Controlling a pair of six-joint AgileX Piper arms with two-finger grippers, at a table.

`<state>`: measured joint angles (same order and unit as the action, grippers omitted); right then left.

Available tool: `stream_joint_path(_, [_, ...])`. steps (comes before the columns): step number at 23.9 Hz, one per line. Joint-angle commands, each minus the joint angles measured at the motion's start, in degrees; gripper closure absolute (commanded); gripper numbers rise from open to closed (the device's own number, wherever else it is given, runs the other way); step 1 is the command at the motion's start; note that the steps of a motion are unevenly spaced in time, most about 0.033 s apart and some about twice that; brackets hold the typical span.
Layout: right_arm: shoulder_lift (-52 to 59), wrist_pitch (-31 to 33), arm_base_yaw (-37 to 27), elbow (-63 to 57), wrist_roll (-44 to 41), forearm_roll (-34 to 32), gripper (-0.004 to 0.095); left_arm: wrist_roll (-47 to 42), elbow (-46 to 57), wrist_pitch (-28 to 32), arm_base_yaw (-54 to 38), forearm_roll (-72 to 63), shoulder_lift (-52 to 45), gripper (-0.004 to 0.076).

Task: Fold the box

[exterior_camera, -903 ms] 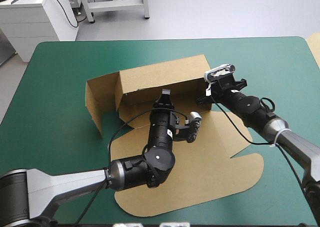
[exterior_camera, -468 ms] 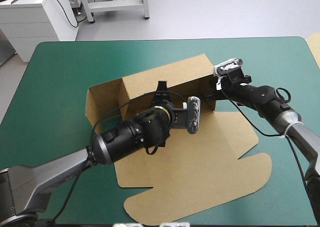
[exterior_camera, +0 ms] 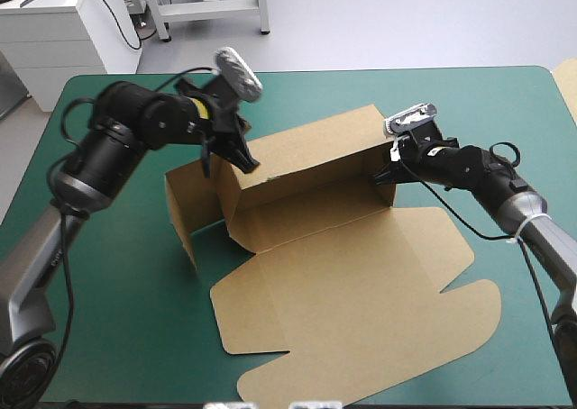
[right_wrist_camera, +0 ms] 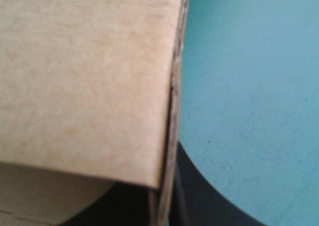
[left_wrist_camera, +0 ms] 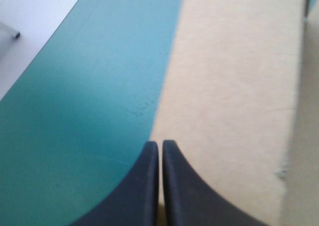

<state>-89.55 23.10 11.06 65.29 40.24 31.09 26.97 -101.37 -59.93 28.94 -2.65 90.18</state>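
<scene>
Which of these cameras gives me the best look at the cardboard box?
The high view: it shows the whole brown box, back and left walls raised, lid flat. The left wrist view shows only a bare stretch of board ahead of the left gripper; the right wrist view, one wall's edge pinched by the right gripper.

We read no text, label or number on box [exterior_camera: 352, 274]; faint marks [left_wrist_camera: 142, 108] on teal-green cover [left_wrist_camera: 75, 126] illegible
</scene>
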Motion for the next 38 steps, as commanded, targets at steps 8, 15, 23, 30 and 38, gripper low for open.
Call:
stream_joint_path(8, [1.25,1.66,-0.47,1.97,-1.58,-3.21,0.0923,-6.67,1.76,-1.48,-32.62,-26.09,-3.02,0.0717])
stream_joint_path(15, [-1.21,7.57,-0.47,6.85,-6.63,-3.67,0.0923,-6.55,19.11,1.75,-47.92,-27.52,-3.39,0.0717])
stream_joint_path(23, [-6.52,25.84,-0.47,29.69,-36.39,-25.59,0.0923,-1.46,31.44,7.29,-49.55,-29.34,-3.29,0.0717])
stream_joint_path(30, [-12.93,48.35,-0.47,45.26,-42.38,-23.57,0.0923,-1.46,31.81,10.21,-49.55,-29.67,-3.29,0.0717])
stream_joint_path(38, [-5.03,48.35,0.12,35.14,-43.29,-20.31,0.0921,-1.46,31.81,9.62,-49.55,-31.76,-3.29,0.0717])
